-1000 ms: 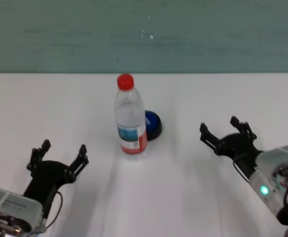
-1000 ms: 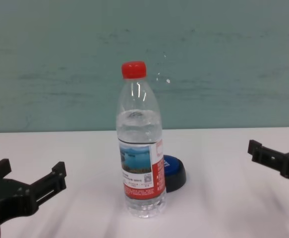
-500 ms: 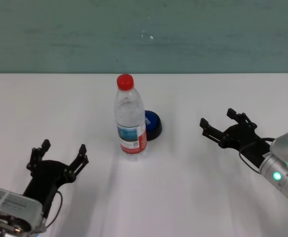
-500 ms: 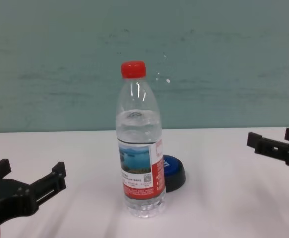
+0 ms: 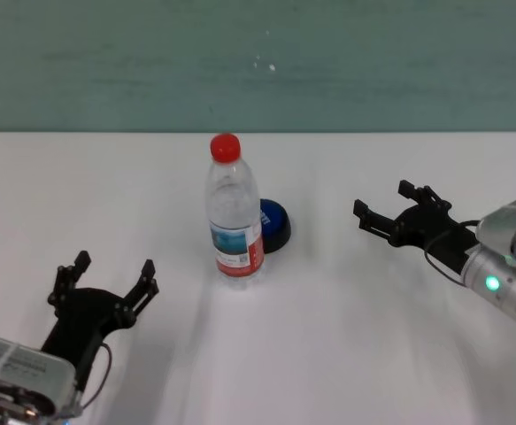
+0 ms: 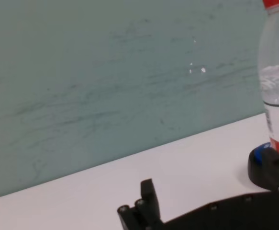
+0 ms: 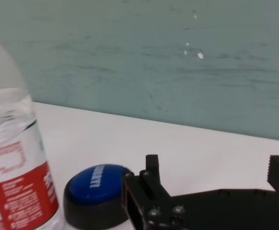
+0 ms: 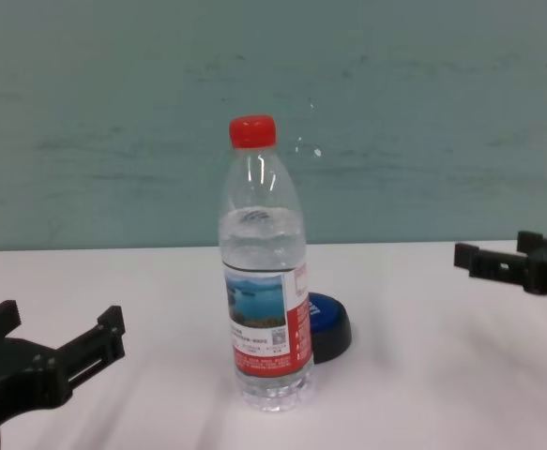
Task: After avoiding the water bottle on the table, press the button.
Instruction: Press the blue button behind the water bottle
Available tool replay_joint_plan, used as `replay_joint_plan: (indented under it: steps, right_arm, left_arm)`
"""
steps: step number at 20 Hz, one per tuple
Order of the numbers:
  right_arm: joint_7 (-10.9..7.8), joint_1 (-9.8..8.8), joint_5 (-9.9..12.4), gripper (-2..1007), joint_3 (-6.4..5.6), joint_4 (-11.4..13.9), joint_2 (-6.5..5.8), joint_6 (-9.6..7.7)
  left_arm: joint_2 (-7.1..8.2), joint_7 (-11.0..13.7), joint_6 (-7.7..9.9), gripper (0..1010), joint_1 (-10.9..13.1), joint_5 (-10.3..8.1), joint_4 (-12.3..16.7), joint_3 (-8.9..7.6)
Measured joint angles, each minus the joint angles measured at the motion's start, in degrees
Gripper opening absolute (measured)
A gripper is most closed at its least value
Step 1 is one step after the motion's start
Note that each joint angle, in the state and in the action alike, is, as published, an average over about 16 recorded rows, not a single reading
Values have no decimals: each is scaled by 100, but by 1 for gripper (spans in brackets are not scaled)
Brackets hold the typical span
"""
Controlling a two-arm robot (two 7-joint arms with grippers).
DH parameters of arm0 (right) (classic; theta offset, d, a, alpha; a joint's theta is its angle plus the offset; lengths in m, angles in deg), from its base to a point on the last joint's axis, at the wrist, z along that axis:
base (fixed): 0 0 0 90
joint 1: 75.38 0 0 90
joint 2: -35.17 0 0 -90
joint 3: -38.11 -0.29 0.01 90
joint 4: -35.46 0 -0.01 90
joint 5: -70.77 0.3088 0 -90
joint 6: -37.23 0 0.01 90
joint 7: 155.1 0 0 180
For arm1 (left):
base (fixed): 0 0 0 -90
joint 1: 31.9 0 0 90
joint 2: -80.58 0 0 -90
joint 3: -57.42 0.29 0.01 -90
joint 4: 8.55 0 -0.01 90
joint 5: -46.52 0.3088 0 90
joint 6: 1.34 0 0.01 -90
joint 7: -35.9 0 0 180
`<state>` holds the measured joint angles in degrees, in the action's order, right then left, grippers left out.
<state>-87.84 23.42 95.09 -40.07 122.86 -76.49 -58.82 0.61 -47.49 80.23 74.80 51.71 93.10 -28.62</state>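
Head view: right gripper [image 5: 384, 207], jaws apart, has swung up and leftward toward the button [image 5: 273, 225], which sits just behind the bottle [image 5: 234, 212]; approach skirts it. Left gripper [image 5: 107, 282] idles open.

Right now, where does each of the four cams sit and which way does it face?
Head: high, looking down at the table, water bottle, button; shows left gripper, right gripper.
Chest: low, level, bottle close ahead; both grippers at the edges.
Left wrist: faces the wall, bottle at frame edge; own fingers.
Right wrist: faces button and bottle; own open gripper.
All share the bottle.
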Motion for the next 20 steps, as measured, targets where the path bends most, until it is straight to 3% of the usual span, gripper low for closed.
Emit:
replay_joint_plan:
  steps: [9,20]
  right_arm:
    - [-180,820,-5,1004,381,-802,19,-45]
    - [-414,1730,-45,1004,781,-2035,281,194]
  left_arm:
    - [0,0,0,1000,0,0,0,0]
    - [0,0,0,1000,0,0,0,0]
